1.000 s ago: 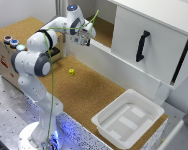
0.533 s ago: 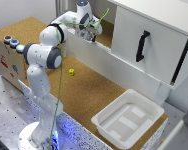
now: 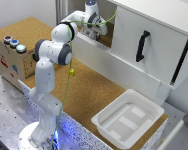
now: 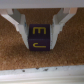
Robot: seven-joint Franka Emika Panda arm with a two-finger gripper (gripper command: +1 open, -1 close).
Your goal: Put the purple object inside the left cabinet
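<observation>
In the wrist view the purple object, a cube with yellow letters, sits between my gripper's two fingers, which press on its sides. Its underside is at or just above the brown cork floor; I cannot tell whether it touches. A low white front panel shows at the near edge. In the exterior view my gripper reaches into the left cabinet, over its low front panel. The cube is too small to make out there.
To the exterior view's right of the bay, a white door with a black handle fronts the other bay. A white bin stands on the cork table, a small yellow object lies near the arm, and a brown box stands at the exterior view's left.
The arm has swung toward the exterior view's right and deeper into the left cabinet bay, carrying the cube with it.
</observation>
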